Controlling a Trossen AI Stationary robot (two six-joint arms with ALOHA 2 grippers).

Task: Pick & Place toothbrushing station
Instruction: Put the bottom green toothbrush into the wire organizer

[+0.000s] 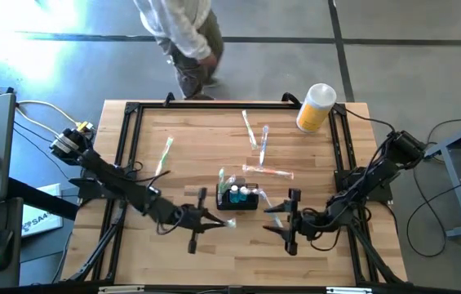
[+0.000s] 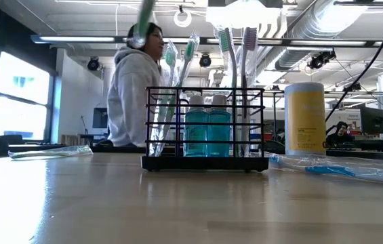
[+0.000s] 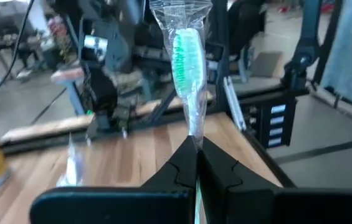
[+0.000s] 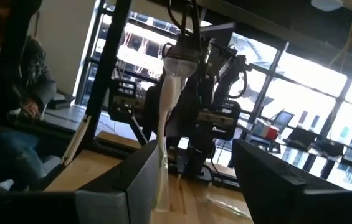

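Black wire-mesh toothbrushing station (image 1: 238,197) stands near-centre on the table (image 1: 173,245), between 2 grippers. The left gripper (image 3: 195,149), just left, pinches a wrapped green toothbrush (image 3: 188,56) upright; the right gripper (image 1: 283,222) is spread.

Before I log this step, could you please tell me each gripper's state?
Left gripper: shut on a wrapped green toothbrush.
Right gripper: open, holding nothing.

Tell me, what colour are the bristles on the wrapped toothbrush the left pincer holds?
Green, on the wrapped toothbrush held in the left pincer; clearest in the left wrist view.
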